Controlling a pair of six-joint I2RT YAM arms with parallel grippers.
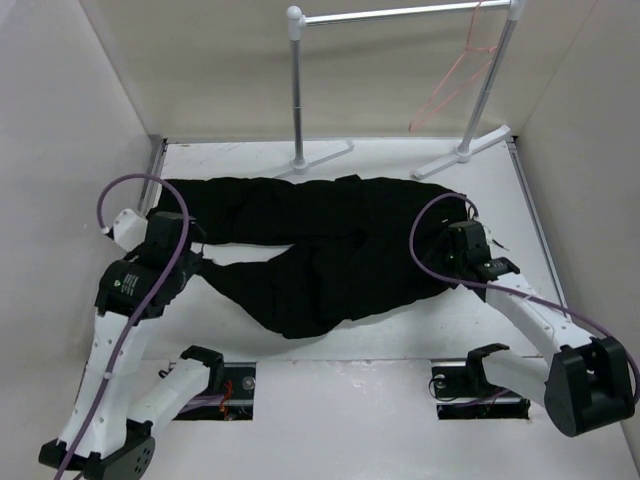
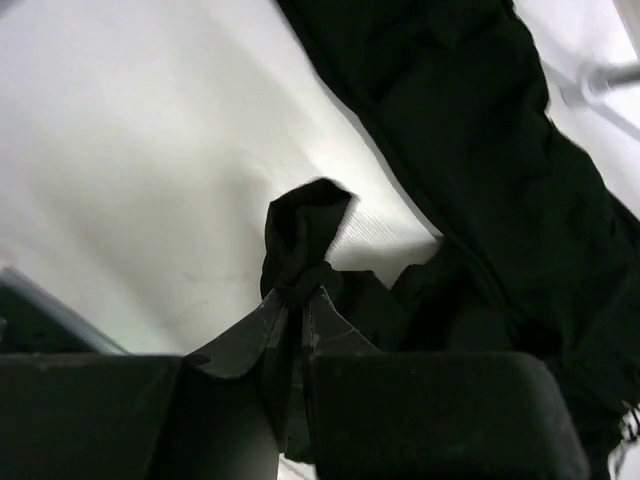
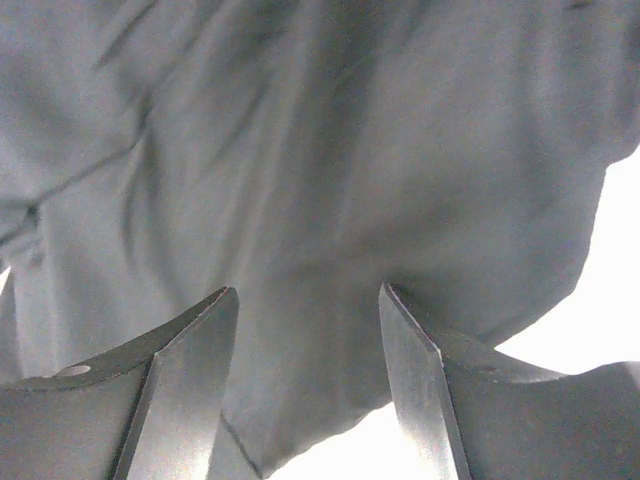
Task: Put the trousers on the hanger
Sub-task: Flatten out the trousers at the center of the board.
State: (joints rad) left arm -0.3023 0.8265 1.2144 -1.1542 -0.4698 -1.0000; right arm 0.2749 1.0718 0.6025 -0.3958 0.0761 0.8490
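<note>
Left gripper (image 1: 195, 255), seen from the top camera, sits at one end of the trousers (image 1: 320, 250), and the right gripper (image 1: 455, 245) sits at the other end. The garment lies stretched across the table (image 1: 350, 345) between them. The hanger (image 1: 452, 88) hangs on the clothes rail (image 1: 400, 14), well beyond your right gripper and carrying nothing. No bin or box shows in this view; the hanger is the only thing meant to hold anything.

From the left wrist, your fingers (image 2: 250, 335) are pressed together on a small pinch of black cloth that bunches up just ahead of their tips. The bulk of the fabric runs off ahead and to the right, over bare white tabletop.

From the right wrist, your fingers (image 3: 190, 370) stand wide apart with cloth lying between and ahead of them. Nothing is clamped, and you cannot tell whether the tips press into it.

By these views you are at the pick-up step, with one end held and the other not yet. Next, you likely need to open the left fingers and let go of the cloth, then close both grippers on it and lift both ends evenly. Expect the loose middle to sag and drag.
</note>
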